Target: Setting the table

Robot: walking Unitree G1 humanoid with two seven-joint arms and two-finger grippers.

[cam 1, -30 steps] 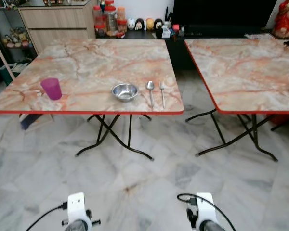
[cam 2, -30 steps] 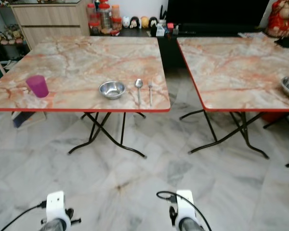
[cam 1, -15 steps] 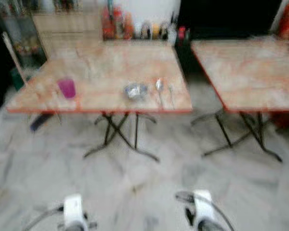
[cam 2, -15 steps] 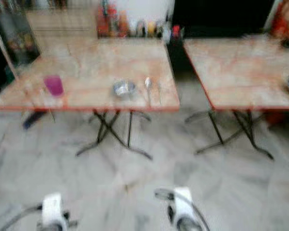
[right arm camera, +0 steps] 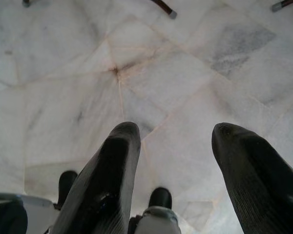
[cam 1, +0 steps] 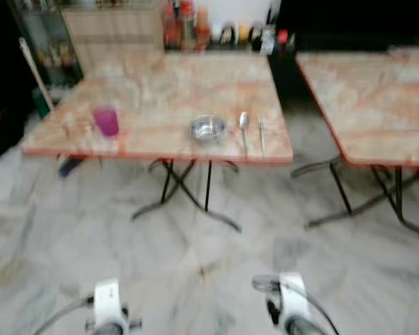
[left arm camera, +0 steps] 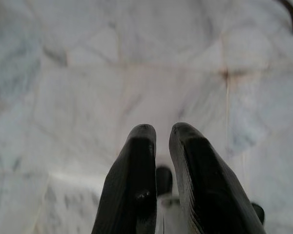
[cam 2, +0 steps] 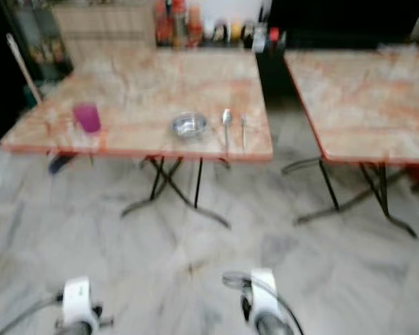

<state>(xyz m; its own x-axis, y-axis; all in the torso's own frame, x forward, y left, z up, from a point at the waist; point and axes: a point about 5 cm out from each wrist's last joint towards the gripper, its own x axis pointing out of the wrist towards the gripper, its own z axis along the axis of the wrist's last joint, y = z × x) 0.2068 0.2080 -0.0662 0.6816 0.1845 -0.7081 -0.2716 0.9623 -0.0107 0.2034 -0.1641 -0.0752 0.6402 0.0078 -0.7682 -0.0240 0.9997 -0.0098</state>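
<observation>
A marble-patterned folding table [cam 1: 160,84] stands ahead to the left. On it are a purple cup [cam 1: 106,121] near the left front edge, a steel bowl [cam 1: 207,129], a spoon [cam 1: 244,126] and a fork [cam 1: 261,130] lined up near the front right. Both arms hang low over the floor, away from the table. My left gripper [left arm camera: 162,134] is shut and holds nothing. My right gripper [right arm camera: 178,136] is open and holds nothing. Both eye views are blurred.
A second marble table [cam 1: 377,91] stands to the right, with a gap between the two. Black crossed legs [cam 1: 188,199] sit under the near table. A wooden cabinet [cam 1: 115,31], jars [cam 1: 181,17] and a dark unit line the back wall. Marble floor [cam 1: 195,265] lies between me and the tables.
The whole picture has shifted right and the tables look a little farther off, so the camera has moved. The things on the table stay where they were.
</observation>
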